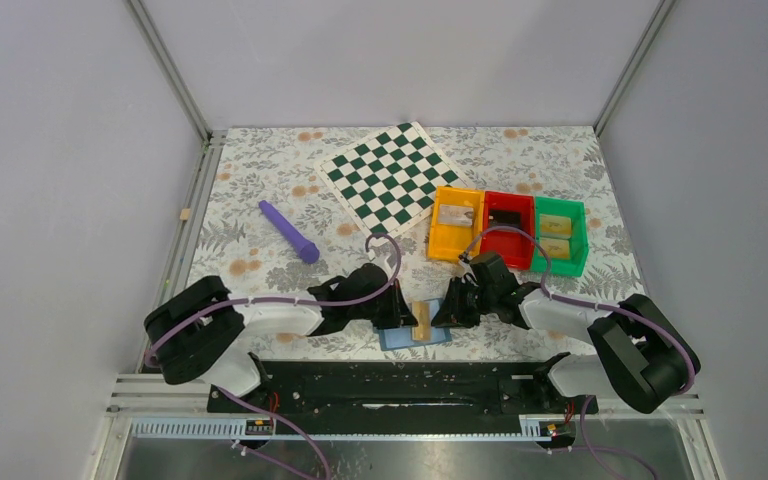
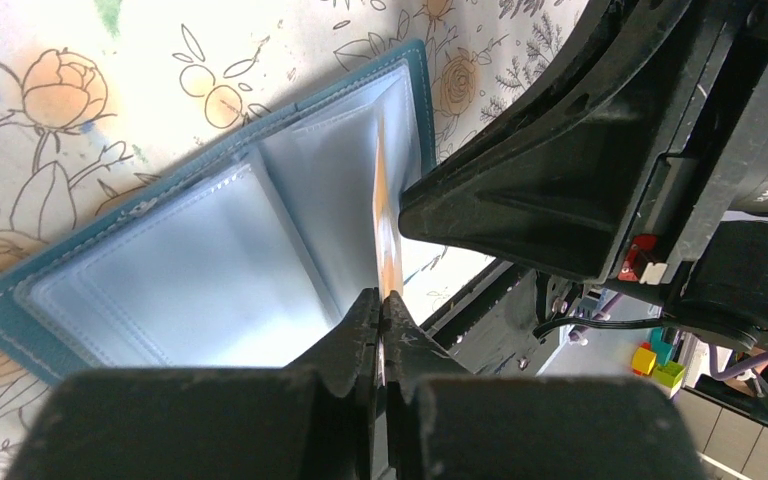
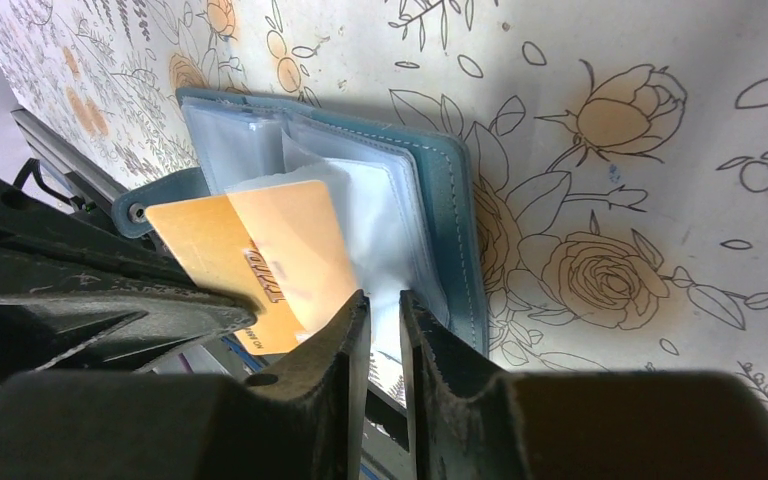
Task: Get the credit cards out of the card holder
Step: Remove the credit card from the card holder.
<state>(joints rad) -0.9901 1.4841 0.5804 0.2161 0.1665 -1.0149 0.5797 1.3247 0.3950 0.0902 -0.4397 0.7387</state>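
The card holder [image 1: 398, 341], a blue wallet, lies open on the floral table near the front edge, its clear sleeves facing up [image 2: 160, 290]. A yellow-gold credit card [image 3: 250, 255] sticks partly out of a sleeve and shows edge-on in the left wrist view [image 2: 388, 220]. My left gripper [image 2: 381, 296] is shut on this card's edge. My right gripper [image 3: 385, 298] is slightly open at the wallet's [image 3: 452, 220] edge, holding nothing. In the top view the left gripper [image 1: 403, 312] and the right gripper [image 1: 447, 308] are on either side of the card [image 1: 422, 320].
An orange bin [image 1: 457, 222], a red bin [image 1: 508, 228] and a green bin [image 1: 558, 235] stand behind the right arm, with flat items inside. A green-white chequered board [image 1: 392, 178] lies at the back centre. A purple microphone [image 1: 288, 231] lies at the left.
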